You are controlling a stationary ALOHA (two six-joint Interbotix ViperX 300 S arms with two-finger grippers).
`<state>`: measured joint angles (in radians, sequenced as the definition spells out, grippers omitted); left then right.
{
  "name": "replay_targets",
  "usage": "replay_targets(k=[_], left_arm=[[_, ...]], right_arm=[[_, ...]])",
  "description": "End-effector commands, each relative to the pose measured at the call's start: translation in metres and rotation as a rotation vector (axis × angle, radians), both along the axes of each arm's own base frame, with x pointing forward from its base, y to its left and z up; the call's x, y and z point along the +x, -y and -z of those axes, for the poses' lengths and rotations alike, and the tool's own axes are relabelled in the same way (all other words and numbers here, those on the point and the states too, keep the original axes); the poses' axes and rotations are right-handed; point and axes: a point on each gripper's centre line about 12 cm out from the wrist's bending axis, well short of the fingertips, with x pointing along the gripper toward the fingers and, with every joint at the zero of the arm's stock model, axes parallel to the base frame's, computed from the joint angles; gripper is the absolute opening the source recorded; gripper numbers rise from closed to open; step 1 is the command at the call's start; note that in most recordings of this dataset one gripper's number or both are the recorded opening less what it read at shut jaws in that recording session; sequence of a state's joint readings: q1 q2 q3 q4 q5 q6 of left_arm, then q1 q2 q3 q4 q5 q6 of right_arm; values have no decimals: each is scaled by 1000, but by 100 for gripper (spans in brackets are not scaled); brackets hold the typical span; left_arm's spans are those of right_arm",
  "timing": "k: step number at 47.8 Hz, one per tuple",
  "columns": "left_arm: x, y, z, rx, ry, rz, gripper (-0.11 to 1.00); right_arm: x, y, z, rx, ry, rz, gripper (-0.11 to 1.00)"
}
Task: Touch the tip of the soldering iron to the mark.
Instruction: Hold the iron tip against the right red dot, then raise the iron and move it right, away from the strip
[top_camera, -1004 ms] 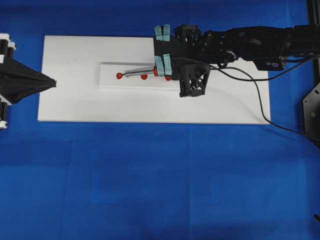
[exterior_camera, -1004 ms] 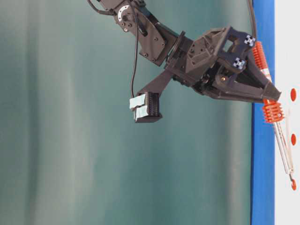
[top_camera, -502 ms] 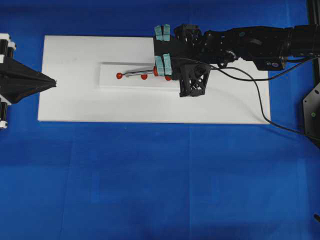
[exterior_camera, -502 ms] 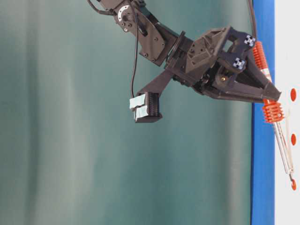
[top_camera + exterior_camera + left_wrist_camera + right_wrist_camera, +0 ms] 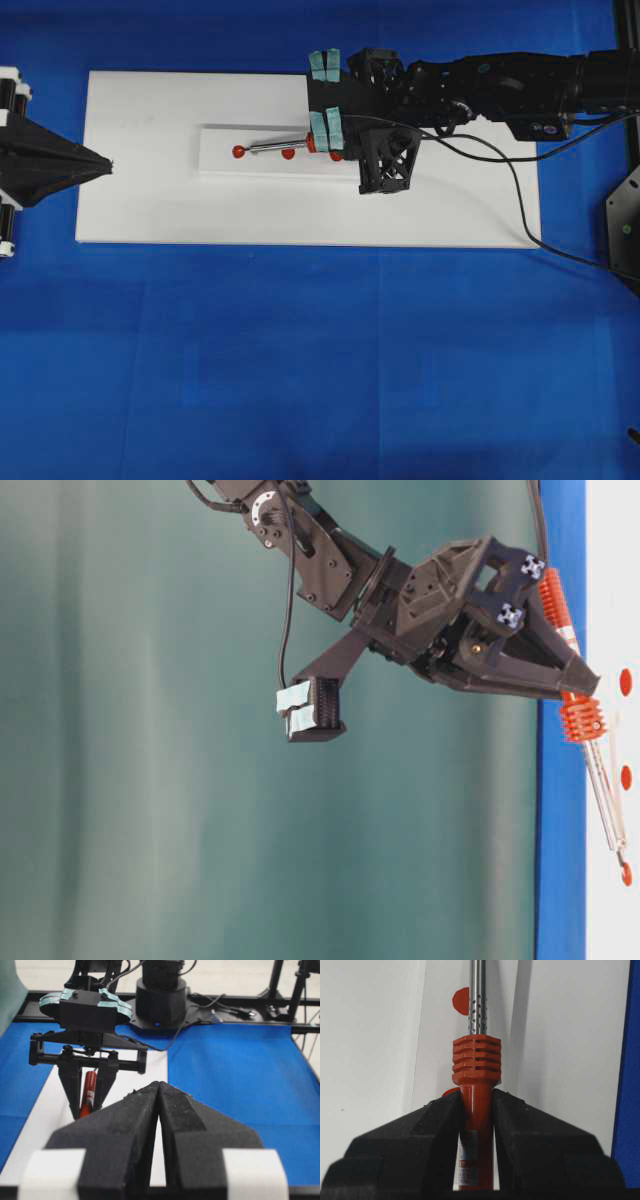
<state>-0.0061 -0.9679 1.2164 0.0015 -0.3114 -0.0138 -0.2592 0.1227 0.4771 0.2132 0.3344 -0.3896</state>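
I see the soldering iron (image 5: 476, 1095) with a smooth orange-red plastic handle and a ribbed collar of the same slightly glossy plastic. Its shaft is bright polished metal with small drilled holes. The right gripper (image 5: 476, 1110) has matt black fingers with a rough, grainy surface, and the left gripper (image 5: 159, 1105) looks the same. The white board (image 5: 150, 200) is matt and smooth. The blue table cover (image 5: 300, 380) looks like soft cloth with faint creases.
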Motion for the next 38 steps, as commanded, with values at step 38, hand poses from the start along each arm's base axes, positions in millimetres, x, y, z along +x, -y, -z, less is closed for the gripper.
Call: replay_targets(k=[38], left_arm=[[2, 0, -4, -3, 12, -1, 0]], right_arm=[[-11, -7, -115, -34, 163, -34, 6]])
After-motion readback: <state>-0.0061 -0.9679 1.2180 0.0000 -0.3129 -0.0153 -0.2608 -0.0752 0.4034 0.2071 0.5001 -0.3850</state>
